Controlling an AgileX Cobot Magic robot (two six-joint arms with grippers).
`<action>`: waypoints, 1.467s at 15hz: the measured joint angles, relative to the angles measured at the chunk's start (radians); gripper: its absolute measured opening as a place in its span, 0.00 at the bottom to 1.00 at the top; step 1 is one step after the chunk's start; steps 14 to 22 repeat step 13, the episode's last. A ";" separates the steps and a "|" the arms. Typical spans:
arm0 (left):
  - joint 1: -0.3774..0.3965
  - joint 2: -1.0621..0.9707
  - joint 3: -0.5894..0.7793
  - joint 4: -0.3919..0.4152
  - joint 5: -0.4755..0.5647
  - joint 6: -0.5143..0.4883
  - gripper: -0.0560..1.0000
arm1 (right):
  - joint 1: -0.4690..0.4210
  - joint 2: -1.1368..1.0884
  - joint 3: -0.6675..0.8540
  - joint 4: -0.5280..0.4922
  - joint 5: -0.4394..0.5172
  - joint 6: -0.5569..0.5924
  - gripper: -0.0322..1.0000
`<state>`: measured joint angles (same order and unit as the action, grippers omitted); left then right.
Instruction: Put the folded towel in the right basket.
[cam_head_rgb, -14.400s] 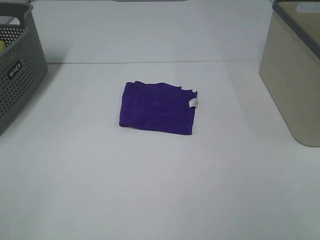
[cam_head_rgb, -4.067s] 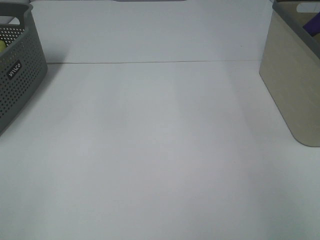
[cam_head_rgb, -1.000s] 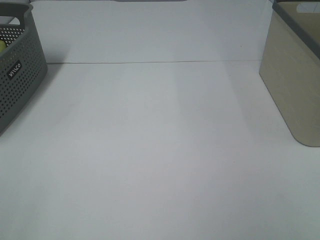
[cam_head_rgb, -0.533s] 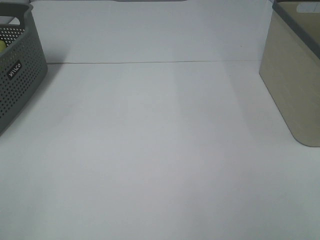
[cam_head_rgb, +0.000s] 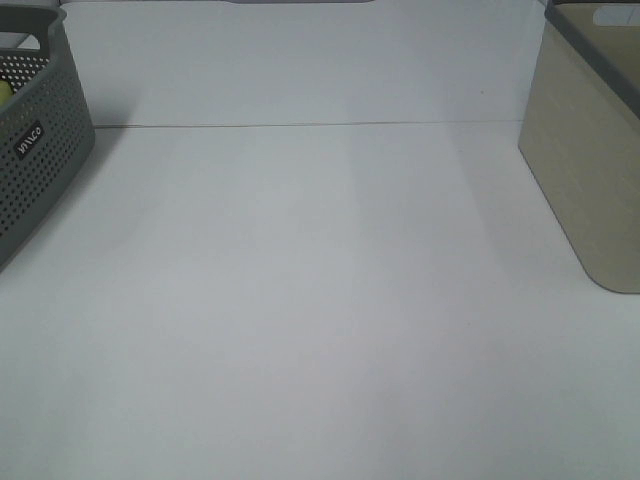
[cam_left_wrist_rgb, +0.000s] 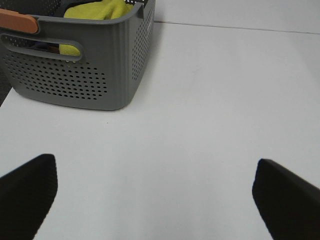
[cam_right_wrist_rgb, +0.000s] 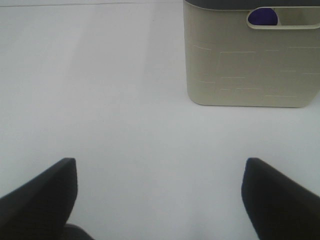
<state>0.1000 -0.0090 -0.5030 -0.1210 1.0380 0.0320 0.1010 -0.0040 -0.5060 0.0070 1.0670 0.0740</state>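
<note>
The beige right basket (cam_head_rgb: 590, 150) stands at the table's right edge; it also shows in the right wrist view (cam_right_wrist_rgb: 250, 60). A bit of the purple towel (cam_right_wrist_rgb: 263, 17) shows through the basket's handle slot, inside it. In the exterior view the towel is hidden. My right gripper (cam_right_wrist_rgb: 157, 200) is open and empty, well back from the basket over bare table. My left gripper (cam_left_wrist_rgb: 157, 195) is open and empty near the grey basket. Neither gripper shows in the exterior view.
A grey perforated basket (cam_head_rgb: 35, 150) stands at the left edge, holding yellow cloth (cam_left_wrist_rgb: 100, 10), with an orange handle piece (cam_left_wrist_rgb: 17, 21). The white table (cam_head_rgb: 300, 300) stretches between the baskets.
The purple towel lay on the table's middle at first and has since gone from it into the right basket. Over the last second nothing has moved.
</note>
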 joint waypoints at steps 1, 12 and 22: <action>0.000 0.000 0.000 0.000 0.000 0.000 0.99 | 0.000 0.000 0.000 0.000 0.000 0.000 0.86; 0.000 0.000 0.000 0.000 0.000 0.000 0.99 | 0.000 0.000 0.000 0.000 0.000 0.000 0.86; 0.000 0.000 0.000 0.000 0.000 0.000 0.99 | 0.000 0.000 0.000 0.000 0.000 0.000 0.86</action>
